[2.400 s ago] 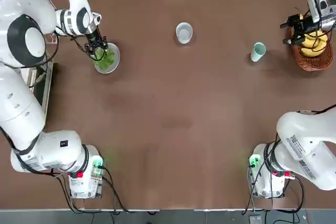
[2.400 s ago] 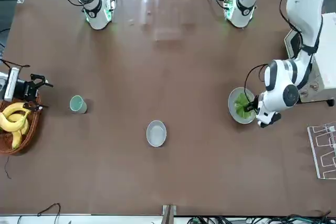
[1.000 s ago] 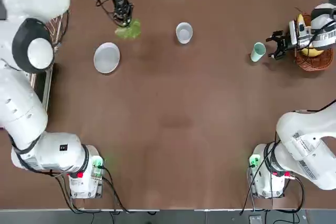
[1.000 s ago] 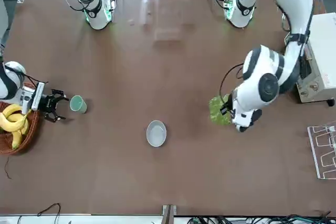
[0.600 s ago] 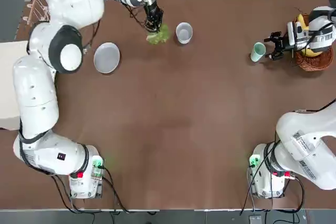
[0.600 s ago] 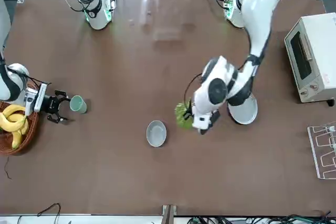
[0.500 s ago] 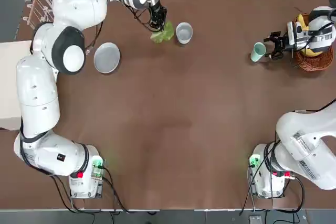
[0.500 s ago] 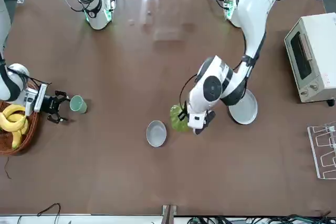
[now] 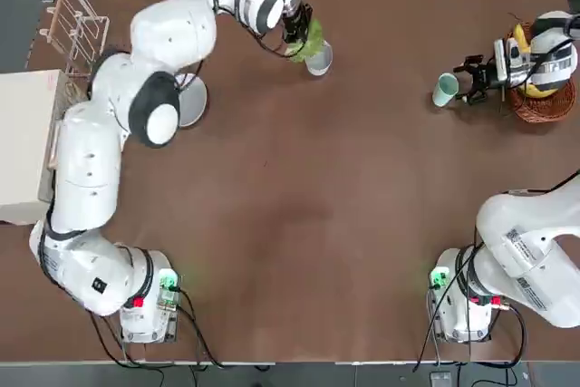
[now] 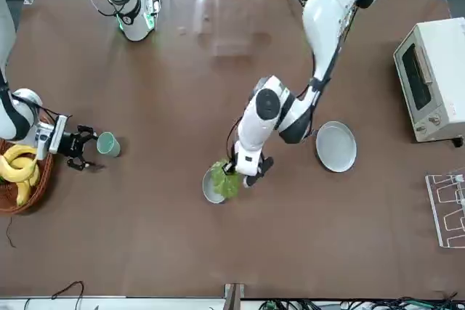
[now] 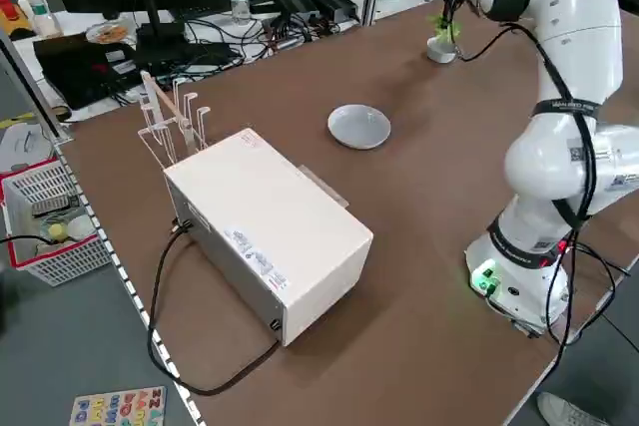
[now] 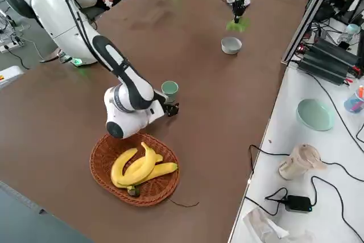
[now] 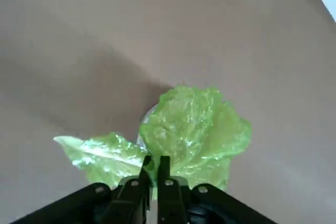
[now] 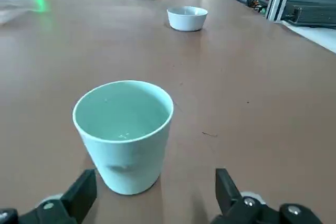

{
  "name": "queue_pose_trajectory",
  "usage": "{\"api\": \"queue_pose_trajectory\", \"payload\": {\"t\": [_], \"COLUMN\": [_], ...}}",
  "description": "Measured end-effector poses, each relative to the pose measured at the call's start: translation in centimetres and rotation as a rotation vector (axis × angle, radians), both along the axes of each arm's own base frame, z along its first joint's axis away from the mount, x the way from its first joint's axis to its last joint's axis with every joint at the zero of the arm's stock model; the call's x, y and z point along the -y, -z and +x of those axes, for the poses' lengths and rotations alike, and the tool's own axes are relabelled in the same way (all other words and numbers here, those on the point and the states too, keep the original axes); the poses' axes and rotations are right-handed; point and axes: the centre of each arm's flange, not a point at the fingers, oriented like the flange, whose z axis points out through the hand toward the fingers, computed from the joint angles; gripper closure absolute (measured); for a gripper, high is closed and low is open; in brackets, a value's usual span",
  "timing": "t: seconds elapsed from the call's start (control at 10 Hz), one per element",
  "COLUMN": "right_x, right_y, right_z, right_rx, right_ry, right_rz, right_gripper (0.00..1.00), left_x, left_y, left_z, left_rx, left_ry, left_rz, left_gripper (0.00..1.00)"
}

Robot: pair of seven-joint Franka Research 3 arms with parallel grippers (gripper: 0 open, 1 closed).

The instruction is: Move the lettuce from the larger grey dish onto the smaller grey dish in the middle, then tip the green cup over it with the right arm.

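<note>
Top view: the left gripper (image 9: 297,35), clamped on the lettuce (image 9: 308,43), hung over the smaller grey dish (image 9: 318,61); the larger grey dish (image 9: 192,101) lay at its eight o'clock. Front view: the right gripper (image 10: 80,148), jaws wide, sat at nine o'clock of the green cup (image 10: 108,144).

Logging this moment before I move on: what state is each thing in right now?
Lettuce: pinched in the left fingers, hanging over the bowl.
Bowl: upright, nothing resting in it yet.
Plate: empty.
Cup: upright, not gripped.
Left gripper: shut on the lettuce.
Right gripper: open, at the cup.
Bananas: lying in the basket.
</note>
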Motion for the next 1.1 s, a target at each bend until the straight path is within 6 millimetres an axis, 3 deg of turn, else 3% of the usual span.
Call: {"api": "queue_pose_trajectory", "payload": {"t": [0.2, 0.5, 0.8, 1.1], "right_x": [-0.5, -0.8, -1.2, -1.9], "right_y": [0.6, 1.1, 1.5, 1.9], "right_z": [-0.5, -0.8, -1.1, -1.5], "right_rx": [-0.007, -0.015, -0.024, -0.036], "right_ry": [-0.008, -0.01, -0.011, -0.017], "right_rz": [0.01, 0.018, 0.027, 0.038], "right_gripper": [0.0, 0.0, 0.0, 0.0], "left_x": [1.9, 1.1, 0.9, 0.9], "left_y": [2.3, 4.8, 4.6, 4.6], "left_z": [-0.8, 0.7, 1.0, 1.0], "left_rx": [0.019, 0.087, 0.093, 0.097], "left_ry": [-0.03, -0.104, -0.109, -0.101], "left_rz": [-0.031, -0.115, -0.12, -0.118], "left_gripper": [0.93, 0.93, 0.93, 0.8]}}
